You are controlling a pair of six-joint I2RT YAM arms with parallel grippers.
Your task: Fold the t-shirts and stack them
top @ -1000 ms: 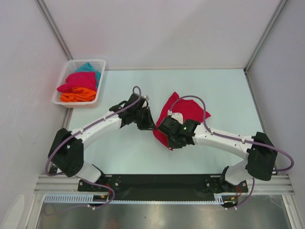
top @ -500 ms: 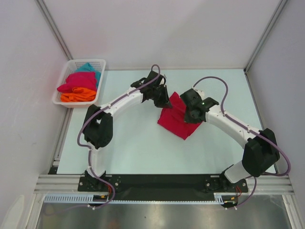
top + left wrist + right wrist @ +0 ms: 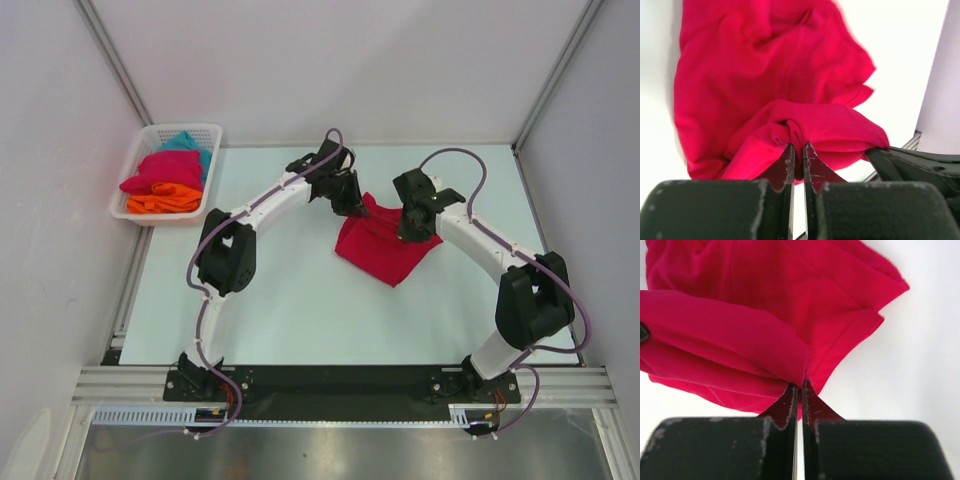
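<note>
Left wrist view: the left gripper (image 3: pixel 797 148) is clenched on a bunched fold of the crimson-pink t-shirt (image 3: pixel 755 75), whose cloth spreads away beyond its tips. Just to its right, the right gripper (image 3: pixel 798 387) pinches another edge of the same shirt. Well off to the left gripper's left, a white basket (image 3: pixel 128 208) holds bundled t-shirts (image 3: pixel 162 178).

The right tool (image 3: pixel 798 390) pinches a fold of the crimson-pink t-shirt (image 3: pixel 790 305) above the white table (image 3: pixel 910 390).
</note>
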